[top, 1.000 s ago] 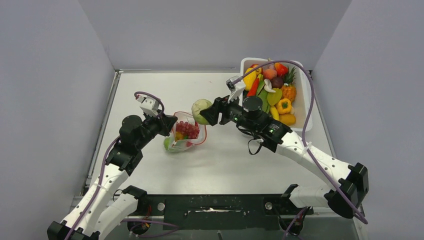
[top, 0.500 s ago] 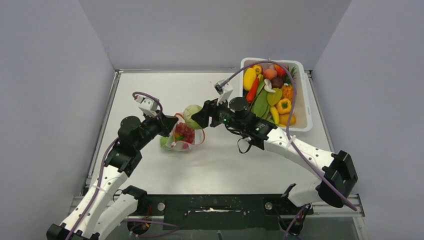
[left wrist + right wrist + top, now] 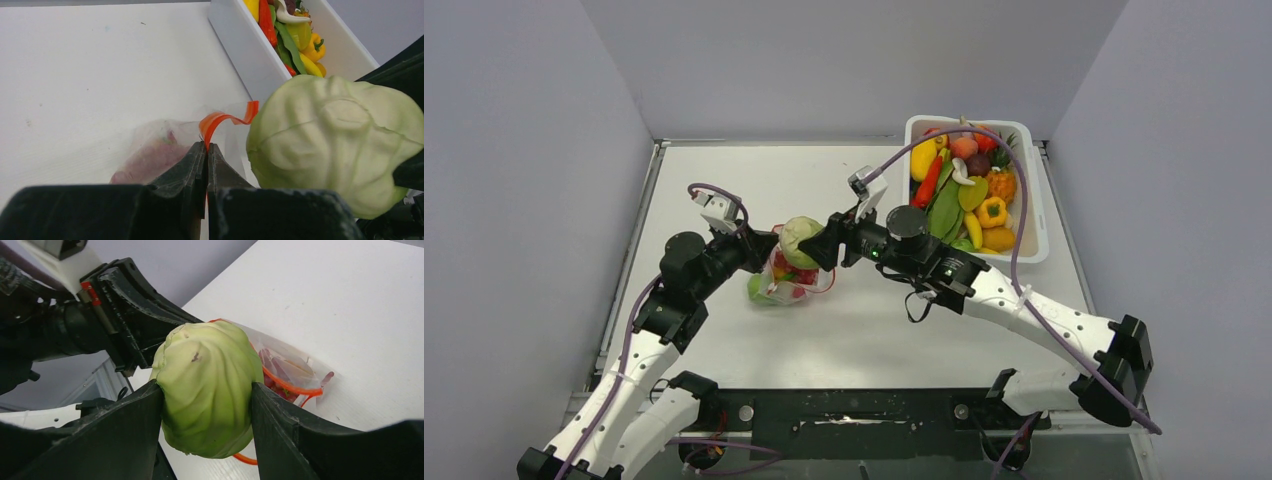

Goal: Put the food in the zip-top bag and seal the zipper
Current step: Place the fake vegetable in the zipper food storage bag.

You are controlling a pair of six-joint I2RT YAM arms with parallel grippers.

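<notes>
The zip-top bag [image 3: 789, 285] lies left of the table's middle, clear, with red and green food inside. My left gripper [image 3: 206, 146] is shut on its red-orange zipper [image 3: 220, 120], holding that edge of the mouth up. My right gripper [image 3: 206, 386] is shut on a pale green toy cabbage [image 3: 207, 385]. The cabbage [image 3: 800, 240] hangs just above the open mouth, close to the left gripper [image 3: 771, 247]. In the right wrist view the bag [image 3: 285, 362] and zipper [image 3: 292, 387] show behind and below the cabbage. More food fills the tub.
A white rectangular tub [image 3: 1038, 220] at the back right holds several toy fruits and vegetables, among them a long red chili [image 3: 929, 180]. Its near wall [image 3: 245, 45] shows in the left wrist view. Grey walls enclose the table on three sides.
My right arm has carried the cabbage slightly leftward over the bag's mouth. The left gripper has kept its pinch on the zipper edge, hardly moving.
</notes>
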